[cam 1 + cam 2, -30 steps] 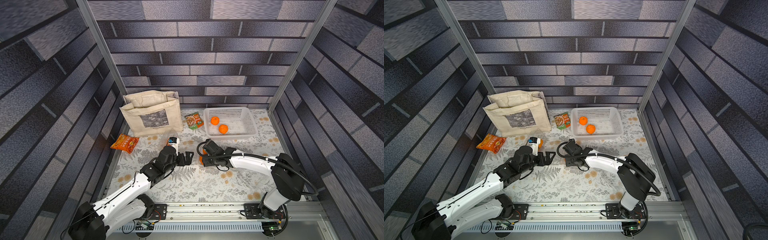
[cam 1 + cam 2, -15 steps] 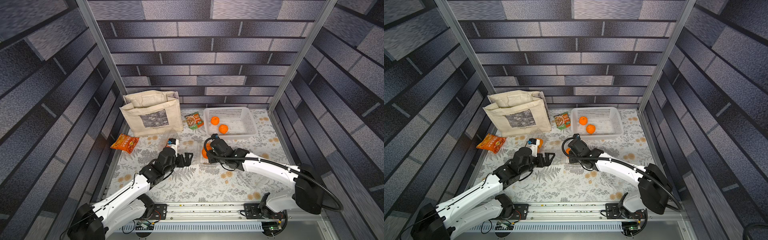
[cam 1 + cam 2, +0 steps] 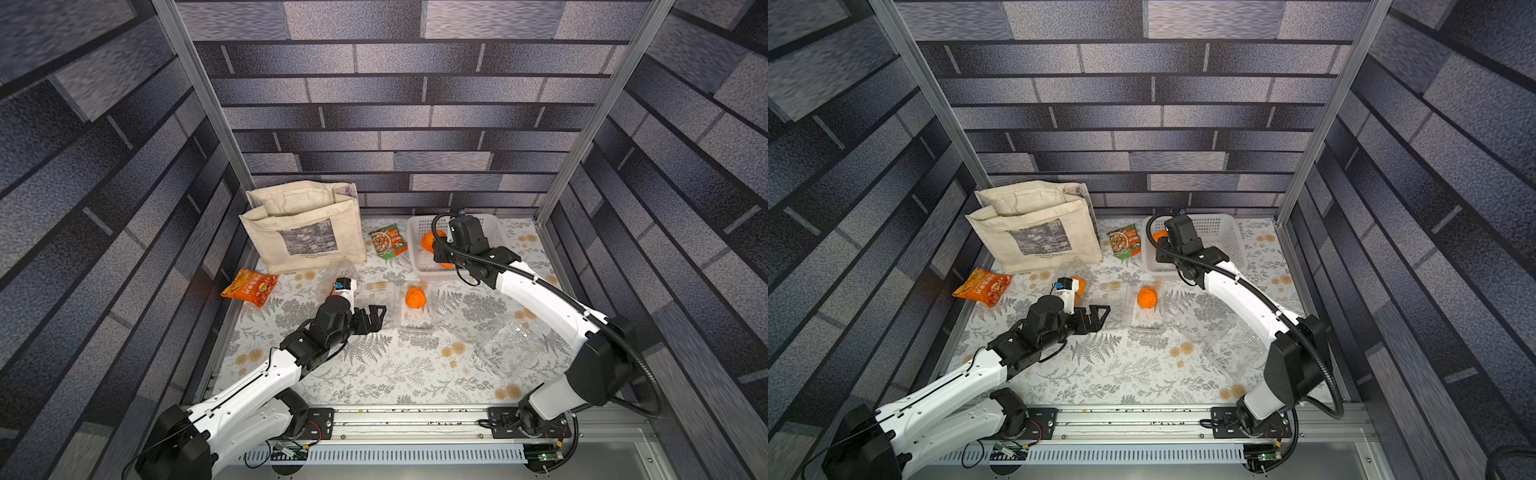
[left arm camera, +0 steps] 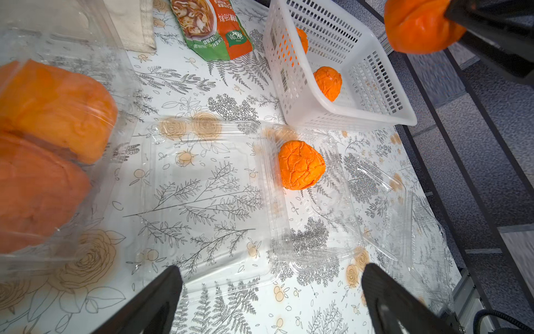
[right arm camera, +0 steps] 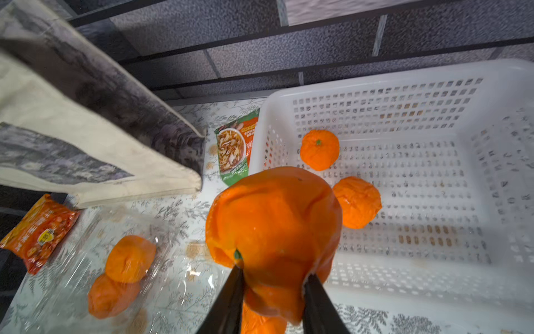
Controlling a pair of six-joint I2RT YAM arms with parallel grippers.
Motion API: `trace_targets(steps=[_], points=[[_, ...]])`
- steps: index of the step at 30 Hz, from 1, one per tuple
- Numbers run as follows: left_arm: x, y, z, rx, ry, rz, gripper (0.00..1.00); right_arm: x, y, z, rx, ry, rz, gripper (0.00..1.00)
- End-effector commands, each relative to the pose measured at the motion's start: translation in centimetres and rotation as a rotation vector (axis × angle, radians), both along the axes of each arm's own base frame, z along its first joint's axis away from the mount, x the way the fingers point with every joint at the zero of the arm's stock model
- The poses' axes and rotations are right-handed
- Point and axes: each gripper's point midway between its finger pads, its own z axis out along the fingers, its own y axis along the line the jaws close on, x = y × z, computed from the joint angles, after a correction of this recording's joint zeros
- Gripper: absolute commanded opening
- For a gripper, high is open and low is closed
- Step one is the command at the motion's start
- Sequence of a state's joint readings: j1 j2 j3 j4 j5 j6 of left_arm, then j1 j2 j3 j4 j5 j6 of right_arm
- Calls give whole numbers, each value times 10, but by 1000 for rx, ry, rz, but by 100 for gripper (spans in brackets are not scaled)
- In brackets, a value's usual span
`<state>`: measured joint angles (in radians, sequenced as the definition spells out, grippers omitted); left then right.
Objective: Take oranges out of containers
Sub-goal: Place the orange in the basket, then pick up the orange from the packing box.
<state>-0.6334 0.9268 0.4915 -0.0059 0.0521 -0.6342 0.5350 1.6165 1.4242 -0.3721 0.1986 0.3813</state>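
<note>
oranges (image 4: 300, 164): bright orange; containers (image 4: 208, 202): clear; basket (image 4: 346, 123): white; tablecloth (image 3: 374, 374): grey fern print; bag (image 3: 345, 232): beige
</note>
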Motion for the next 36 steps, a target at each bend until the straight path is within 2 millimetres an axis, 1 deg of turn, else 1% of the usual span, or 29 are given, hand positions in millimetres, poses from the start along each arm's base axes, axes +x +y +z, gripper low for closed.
trace_targets(steps=[1,4,6,7,8,10,11,13,16,18,21,24,28,29,30,31,34,36], points=[[-1,-1,1,-11,-5,-6,100,25,-18,-25,-101,63,-9,32],[-3,3,2,-4,-15,2,100,47,-30,-34,-128,80,-35,33],[-3,6,1,5,-15,11,100,56,-34,-38,-151,77,-31,34],[-4,7,0,8,-11,13,100,60,-35,-38,-166,74,-26,38],[-4,7,-1,10,-10,12,100,62,-35,-40,-181,75,-16,47],[-5,8,-2,11,-7,14,100,62,-28,-42,-185,84,34,61],[-5,8,-3,11,-6,14,100,60,-24,-43,-177,93,59,66],[-5,8,-3,11,-4,13,100,55,-17,-43,-151,106,101,69],[-3,6,-2,10,-6,9,100,39,-10,-39,-97,112,140,70],[-2,5,1,9,-8,6,100,21,0,-35,-73,105,179,69],[-1,4,3,9,-14,2,100,-19,16,-44,-83,117,272,69],[0,6,3,9,-15,10,100,-57,26,-51,-27,134,309,69],[2,4,1,-1,-9,13,100,-93,38,-65,52,139,347,72],[2,3,0,-2,-5,10,100,-97,41,-65,56,142,353,73],[2,2,-1,-2,2,7,100,-108,42,-82,48,181,370,73],[2,1,-2,-4,4,3,100,-112,45,-90,48,198,379,73],[3,-1,-4,-4,15,0,100,-117,51,-110,43,235,376,73],[4,-2,-4,-6,14,-1,100,-114,49,-122,41,254,335,74]])
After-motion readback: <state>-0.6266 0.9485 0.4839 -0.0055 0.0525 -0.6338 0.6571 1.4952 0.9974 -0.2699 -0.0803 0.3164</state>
